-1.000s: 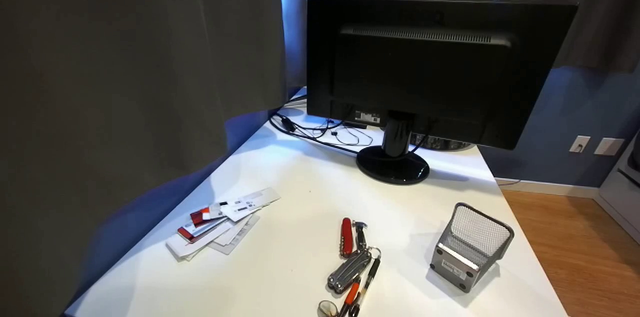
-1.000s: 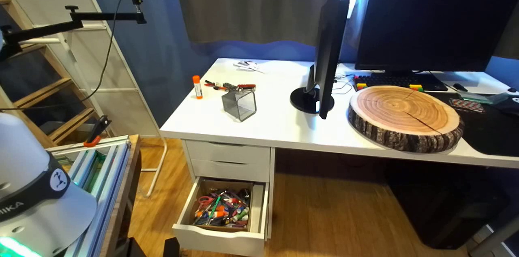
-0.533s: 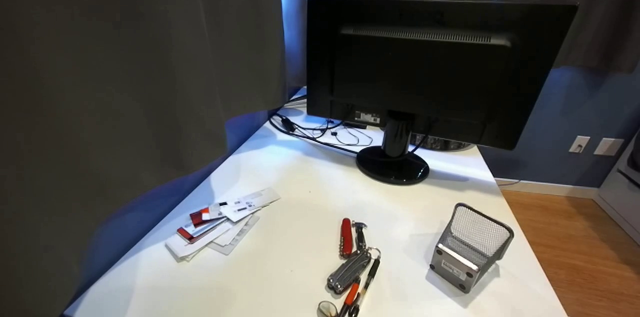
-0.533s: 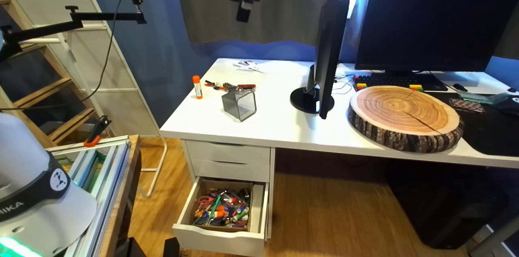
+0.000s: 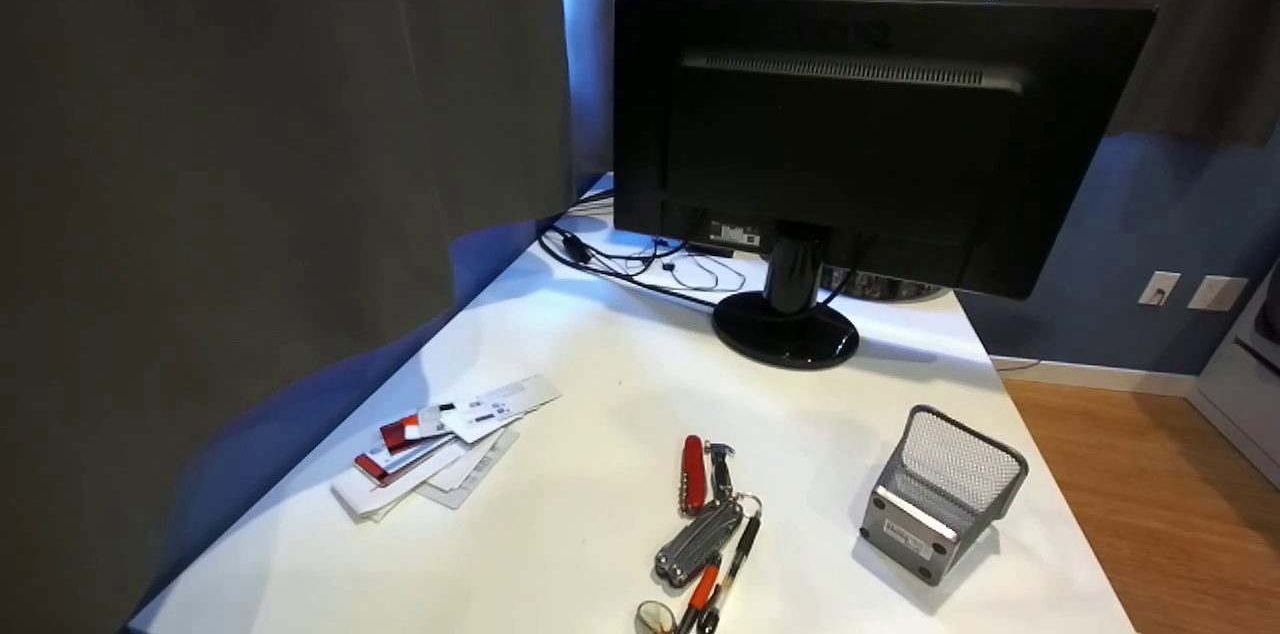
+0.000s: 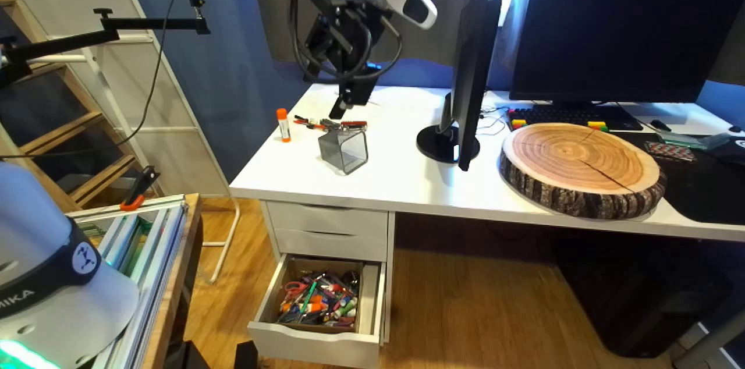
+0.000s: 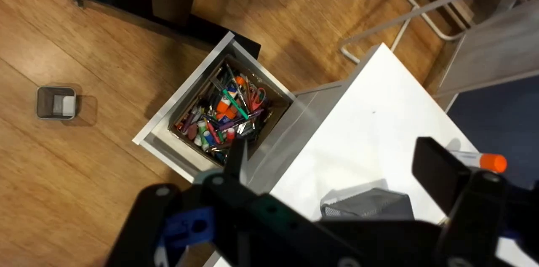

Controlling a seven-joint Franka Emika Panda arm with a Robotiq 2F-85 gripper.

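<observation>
My gripper [image 7: 332, 153] hangs open in the air above the white desk [image 7: 358, 132], its fingers wide apart with nothing between them. A grey mesh pen cup [image 7: 370, 204] lies tipped on its side below, partly covered by the gripper's body in the wrist view; the same cup [image 5: 945, 494] shows in both exterior views. Beyond one finger stands an orange-capped glue stick [image 7: 492, 162], upright in an exterior view. Behind the cup are a red pocket knife [image 5: 693, 474], a grey multi-tool [image 5: 700, 542], a small hammer tool [image 5: 720, 474] and pens [image 5: 735, 564].
A monitor [image 6: 474, 72] rises from the desk, with a thick wood slice [image 6: 582, 156] past it. Papers [image 5: 450, 444] lie near the curtain. Below, an open drawer [image 6: 320, 346] holds a box of stationery [image 7: 231, 111]. A small bin [image 7: 56, 102] stands on the floor.
In an exterior view the arm has come down from the top edge, where only a dark tip showed a second ago, to over the desk. The things on the desk have not moved.
</observation>
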